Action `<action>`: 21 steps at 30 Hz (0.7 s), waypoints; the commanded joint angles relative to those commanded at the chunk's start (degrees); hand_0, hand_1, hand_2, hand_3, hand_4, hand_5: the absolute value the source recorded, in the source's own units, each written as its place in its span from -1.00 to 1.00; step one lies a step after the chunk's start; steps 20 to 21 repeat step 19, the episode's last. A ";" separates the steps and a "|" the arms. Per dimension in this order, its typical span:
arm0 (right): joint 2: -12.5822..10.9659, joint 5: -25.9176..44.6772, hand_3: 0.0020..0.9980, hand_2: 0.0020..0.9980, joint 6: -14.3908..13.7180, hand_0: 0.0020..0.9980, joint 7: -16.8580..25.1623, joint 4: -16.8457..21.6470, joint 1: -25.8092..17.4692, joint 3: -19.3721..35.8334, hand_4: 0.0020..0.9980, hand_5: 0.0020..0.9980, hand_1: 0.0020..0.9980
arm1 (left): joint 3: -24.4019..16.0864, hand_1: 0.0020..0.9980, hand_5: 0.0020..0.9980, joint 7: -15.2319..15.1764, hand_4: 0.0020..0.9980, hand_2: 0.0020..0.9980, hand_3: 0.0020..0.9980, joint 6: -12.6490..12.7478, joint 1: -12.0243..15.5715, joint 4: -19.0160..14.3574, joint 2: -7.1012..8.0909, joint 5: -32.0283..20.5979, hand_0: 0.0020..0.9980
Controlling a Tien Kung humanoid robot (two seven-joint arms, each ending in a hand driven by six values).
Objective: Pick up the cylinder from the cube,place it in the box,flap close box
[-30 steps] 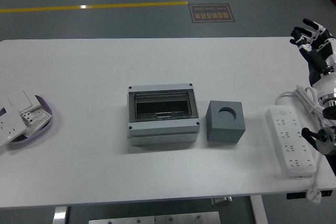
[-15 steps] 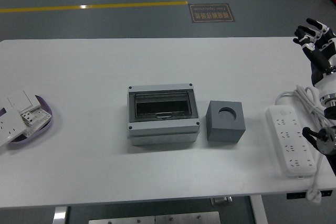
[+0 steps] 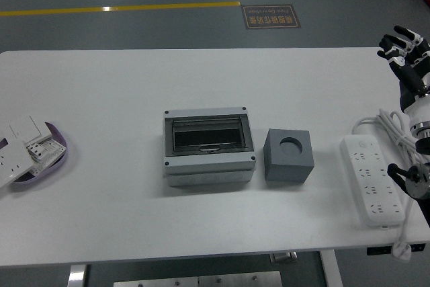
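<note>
Grey square cube [image 3: 289, 156] with round hole, boxy grey box [image 3: 209, 146], perhaps clear-lidded

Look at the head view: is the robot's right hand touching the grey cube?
No. The right hand hangs open at the table's far right edge, well apart from the grey cube, with the white power strip between them.

Right hand [image 3: 407, 58] raised, fingers [image 3: 396, 42] spread

The floor sign [image 3: 271, 16] carries print — too small to read.
</note>
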 joint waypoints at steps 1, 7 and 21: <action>0.05 -0.02 0.27 0.25 0.00 0.32 0.00 -0.02 0.01 0.04 0.62 -0.55 0.26 | 0.00 0.25 -0.57 0.00 0.38 0.24 0.27 0.00 -0.02 0.00 -0.01 -0.02 0.19; 0.13 -0.18 0.27 0.25 -0.08 0.32 -0.04 0.00 0.10 0.32 0.61 -0.55 0.26 | 0.00 0.25 -0.57 0.01 0.38 0.24 0.27 -0.03 -0.16 -0.02 -0.11 0.04 0.19; 0.07 -0.09 0.26 0.25 -0.20 0.32 0.07 -0.06 -0.03 0.72 0.61 -0.56 0.26 | 0.26 0.25 -0.57 -0.04 0.38 0.24 0.27 0.01 -0.24 0.08 0.07 -0.12 0.19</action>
